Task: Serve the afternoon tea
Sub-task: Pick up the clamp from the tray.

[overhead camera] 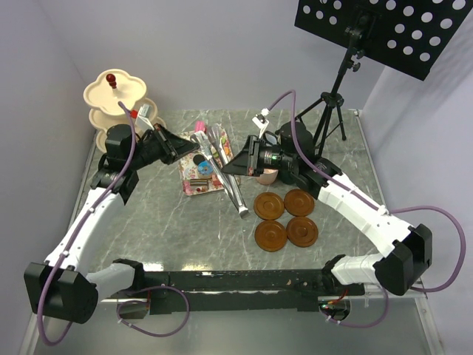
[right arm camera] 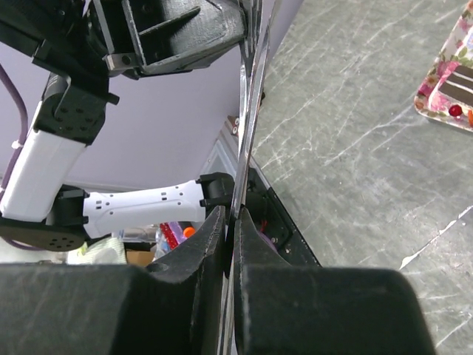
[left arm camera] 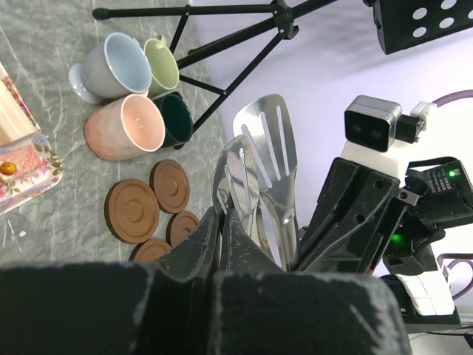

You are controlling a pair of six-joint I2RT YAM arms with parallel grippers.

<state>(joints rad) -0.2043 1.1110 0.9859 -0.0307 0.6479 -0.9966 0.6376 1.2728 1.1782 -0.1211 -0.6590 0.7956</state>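
Four saucers (overhead camera: 284, 218) lie near tongs (overhead camera: 230, 188) in left fingers (left arm camera: 199, 244) and right fingers (right arm camera: 207, 251).

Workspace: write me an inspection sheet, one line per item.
Surface: grey marbled table, no spills seen.
Job's things: cream tiered stand far left; four brown saucers laid flat; four mugs clustered beside them; toy cakes on the tray.
Clutter: floral tray; metal tongs between the grippers.
Grippers: left gripper and right gripper both shut on the tongs.
Cables: purple cables run along both arms, looping past the table edge.
Surroundings: black tripod and dotted board at the far right.
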